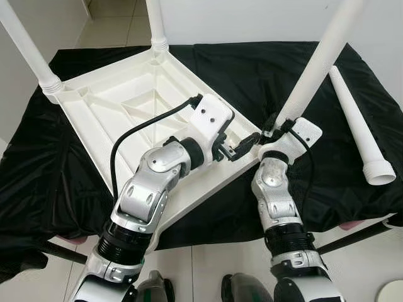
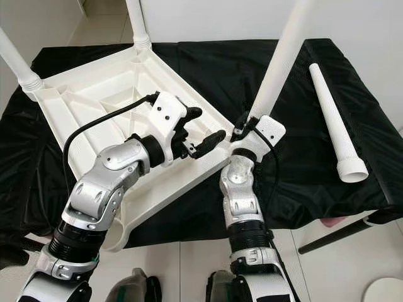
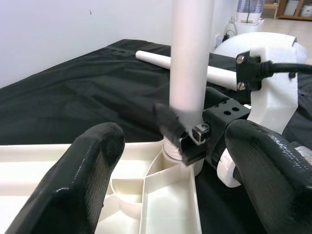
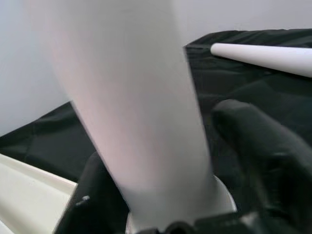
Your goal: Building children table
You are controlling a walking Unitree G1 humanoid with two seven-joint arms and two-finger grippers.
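The right hand's fingers are open around an upright table leg (image 1: pixel 315 69).

Two black fingers (image 3: pixel 73 180) are spread apart over the tabletop (image 3: pixel 161 209). Between them, a leg (image 3: pixel 190 53) stands upright at the tabletop's corner, inside the right gripper's open fingers. Another leg (image 3: pixel 214 73) lies on the black cloth (image 3: pixel 73 97) behind.

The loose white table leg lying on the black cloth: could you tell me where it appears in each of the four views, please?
Left eye view: loose leg lies far right on the black cloth.
Right eye view: again far right.
Left wrist view: upper middle, lying behind the upright leg, partly hidden.
Right wrist view: top right corner.
Shared landmark: the upright leg between the right gripper's open fingers.
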